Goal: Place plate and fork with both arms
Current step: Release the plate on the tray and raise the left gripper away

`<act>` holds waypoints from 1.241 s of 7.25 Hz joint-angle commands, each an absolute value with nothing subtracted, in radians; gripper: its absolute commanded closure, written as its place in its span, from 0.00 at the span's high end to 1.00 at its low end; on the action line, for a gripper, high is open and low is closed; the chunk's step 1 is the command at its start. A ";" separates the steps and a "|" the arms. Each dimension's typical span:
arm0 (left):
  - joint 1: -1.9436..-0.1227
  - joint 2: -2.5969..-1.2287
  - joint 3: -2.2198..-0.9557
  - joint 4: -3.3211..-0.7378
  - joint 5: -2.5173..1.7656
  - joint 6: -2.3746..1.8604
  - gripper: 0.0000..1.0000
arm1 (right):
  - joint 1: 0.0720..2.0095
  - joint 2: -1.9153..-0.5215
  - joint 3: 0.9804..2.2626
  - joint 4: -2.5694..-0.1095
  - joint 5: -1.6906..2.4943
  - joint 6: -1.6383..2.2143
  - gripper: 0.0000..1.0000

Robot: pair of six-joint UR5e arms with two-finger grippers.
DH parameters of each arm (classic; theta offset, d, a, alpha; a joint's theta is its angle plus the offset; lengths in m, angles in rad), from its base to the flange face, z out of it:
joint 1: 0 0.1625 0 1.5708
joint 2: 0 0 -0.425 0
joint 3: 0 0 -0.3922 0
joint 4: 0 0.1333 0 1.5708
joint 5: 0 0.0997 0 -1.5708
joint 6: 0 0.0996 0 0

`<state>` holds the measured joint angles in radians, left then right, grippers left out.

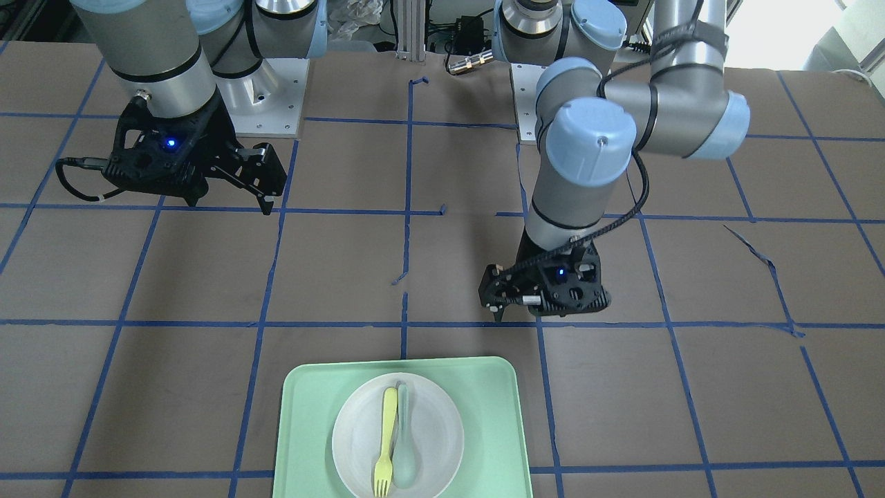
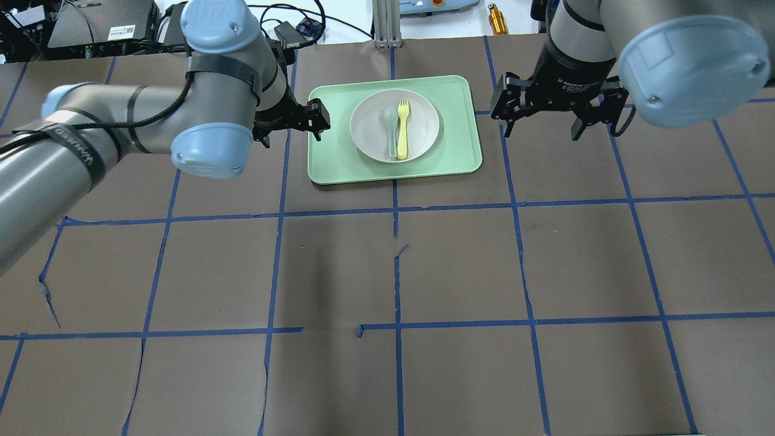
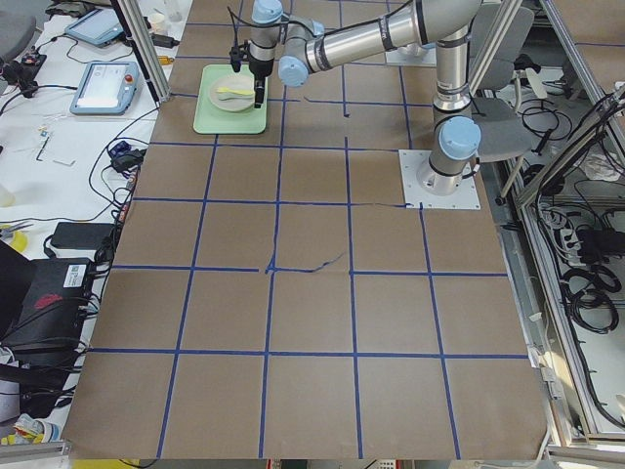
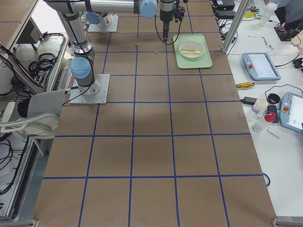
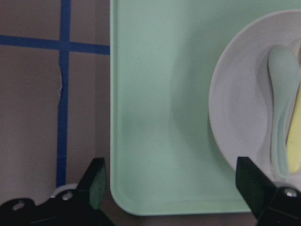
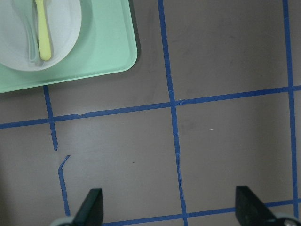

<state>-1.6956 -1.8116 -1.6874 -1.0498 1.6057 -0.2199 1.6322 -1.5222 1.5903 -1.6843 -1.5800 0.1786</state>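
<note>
The fork [image 2: 402, 127] lies beside a spoon [image 2: 390, 130] on the plate [image 2: 367, 124], which sits on the tray [image 2: 339, 160]. My left gripper [image 5: 172, 184] hangs with jaws wide over the tray's near edge, likely moving back from the plate. My right gripper [image 2: 540, 126], also spread and empty, waits just off the tray's other side, presumably for the fork. My left wrist view cuts off most of the fork, and I cannot tell whether fork and spoon touch.
</note>
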 commanded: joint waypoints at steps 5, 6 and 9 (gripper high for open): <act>-1.710 -1.631 -1.522 -1.531 1.574 -0.192 1.00 | 1.635 -1.517 1.620 -1.710 -1.591 0.169 1.00; -1.709 -1.632 -1.522 -1.531 1.575 -0.192 1.00 | 1.641 -1.511 1.643 -1.802 -1.588 0.175 1.00; -1.709 -1.632 -1.523 -1.531 1.578 -0.193 1.00 | 1.733 -1.141 1.384 -1.884 -1.594 0.150 1.00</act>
